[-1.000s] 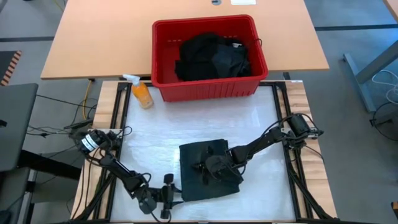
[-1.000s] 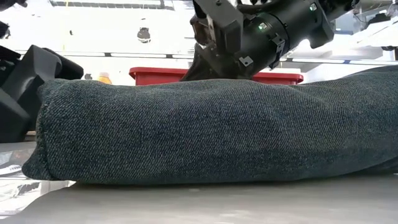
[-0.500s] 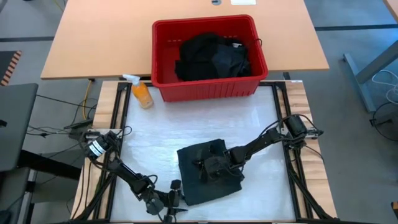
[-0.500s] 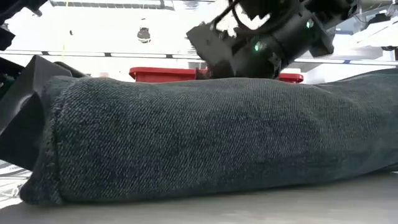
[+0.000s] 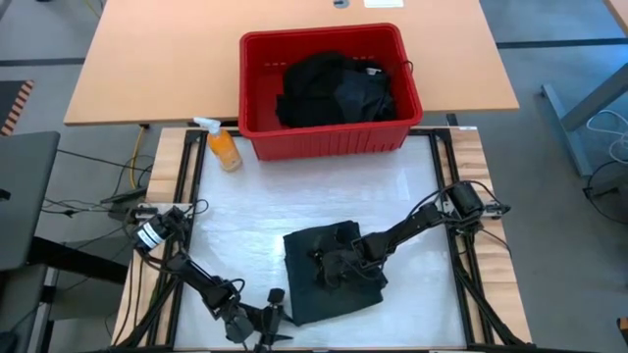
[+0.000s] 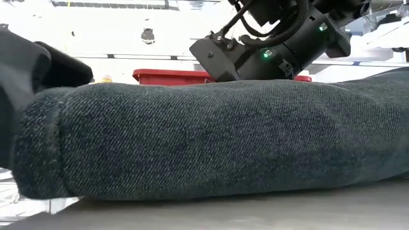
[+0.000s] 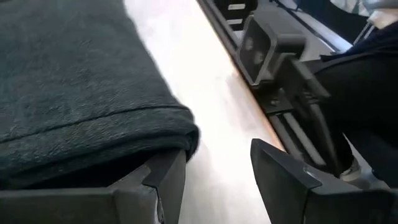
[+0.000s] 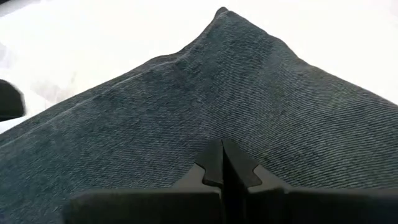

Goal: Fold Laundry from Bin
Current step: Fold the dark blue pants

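Laundry shows in two lots: a folded dark garment (image 5: 329, 275) lies on the white work surface (image 5: 294, 196) toward 6 o'clock, and a heap of black cloth (image 5: 334, 90) sits inside the red bin (image 5: 257, 93) at 12 o'clock, on the wooden table (image 5: 157, 59) just beyond the work surface. The right gripper (image 5: 334, 267) rests on top of the folded garment, its arm reaching in from 4 o'clock; in the right wrist view its two fingers (image 8: 222, 163) meet tip to tip, pressed closed against the dark green weave with nothing pinched between them. The left gripper (image 5: 273, 316) lies low at 7 o'clock, at the garment's near-left corner – its fingers (image 7: 165, 177) stand apart, one tucked under the folded edge, the other on bare surface, and they clasp nothing. An orange spray bottle (image 5: 222, 145) stands just beside the bin's left front corner, at about 10 o'clock, well apart from both grippers. In the low view the folded garment fills almost the whole width and hides most of the bin behind it – only a strip of red rim (image 6: 169, 76) shows above the cloth, with the right arm's wrist lying across it
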Controlling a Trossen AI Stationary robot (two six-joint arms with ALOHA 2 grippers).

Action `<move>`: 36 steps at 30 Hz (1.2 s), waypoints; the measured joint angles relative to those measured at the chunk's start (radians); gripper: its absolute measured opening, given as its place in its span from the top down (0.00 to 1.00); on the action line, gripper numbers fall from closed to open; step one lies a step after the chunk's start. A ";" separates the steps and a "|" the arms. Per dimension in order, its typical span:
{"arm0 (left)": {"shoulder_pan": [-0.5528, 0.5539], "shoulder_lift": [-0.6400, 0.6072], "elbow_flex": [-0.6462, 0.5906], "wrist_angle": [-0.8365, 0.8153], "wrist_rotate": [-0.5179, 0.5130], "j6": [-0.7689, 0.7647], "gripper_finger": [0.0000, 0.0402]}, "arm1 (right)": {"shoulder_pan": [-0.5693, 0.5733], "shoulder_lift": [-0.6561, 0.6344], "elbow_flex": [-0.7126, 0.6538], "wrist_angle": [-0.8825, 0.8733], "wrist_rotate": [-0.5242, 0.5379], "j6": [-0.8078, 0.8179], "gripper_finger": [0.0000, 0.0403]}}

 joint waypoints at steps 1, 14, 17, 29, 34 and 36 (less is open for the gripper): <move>-0.006 0.000 0.000 0.003 -0.003 0.010 0.59 | 0.000 0.000 0.000 -0.001 0.004 0.000 0.96; -0.064 -0.015 0.024 -0.008 0.029 0.040 0.59 | -0.009 -0.012 0.004 -0.034 0.055 -0.042 0.96; -0.072 -0.057 0.022 -0.093 -0.051 0.039 0.59 | -0.007 -0.041 0.008 -0.043 0.047 -0.074 0.96; 0.091 -0.158 0.014 -0.218 -0.134 0.152 0.59 | 0.026 -0.248 0.011 -0.101 0.020 -0.166 0.96; 0.186 -0.158 0.015 -0.286 0.097 0.034 0.66 | 0.139 -0.263 -0.051 -0.119 -0.009 -0.090 0.96; 0.194 -0.159 0.015 -0.310 0.129 0.009 0.70 | 0.188 -0.255 -0.085 -0.084 -0.004 -0.039 0.96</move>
